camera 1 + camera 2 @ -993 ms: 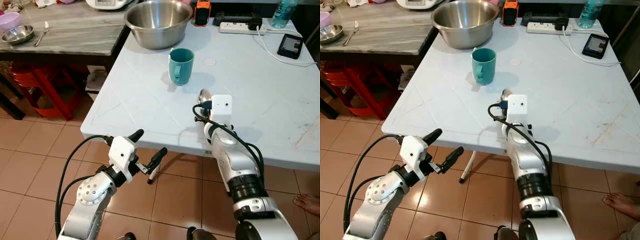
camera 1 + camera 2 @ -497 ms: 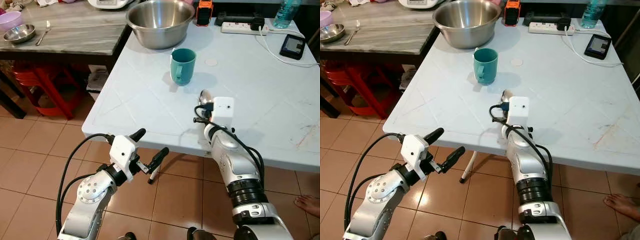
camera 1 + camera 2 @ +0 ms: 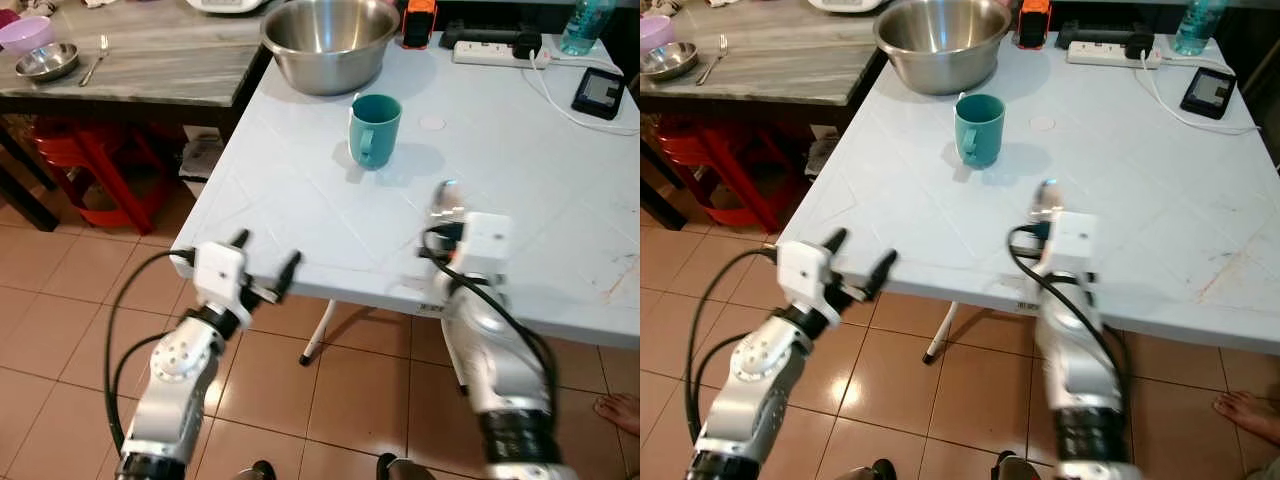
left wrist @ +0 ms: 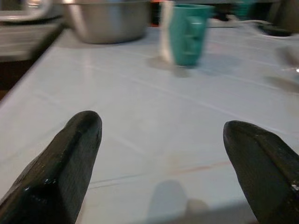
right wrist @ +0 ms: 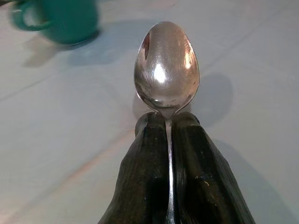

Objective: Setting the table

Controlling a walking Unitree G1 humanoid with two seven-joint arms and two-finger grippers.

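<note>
I've brought the left gripper (image 3: 262, 268) left and forward to just above the bench's near rim, fingers spread. My right gripper (image 5: 167, 126), pinching the spoon (image 5: 167, 64), has moved right, farther from the teal mug (image 3: 375, 129).

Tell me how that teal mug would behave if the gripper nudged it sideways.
The teal mug stands upright on the smooth white table, so it would probably slide rather than tip. It looks rigid, likely ceramic, so fairly heavy and breakable if knocked off. Its side handle may make it turn.
</note>
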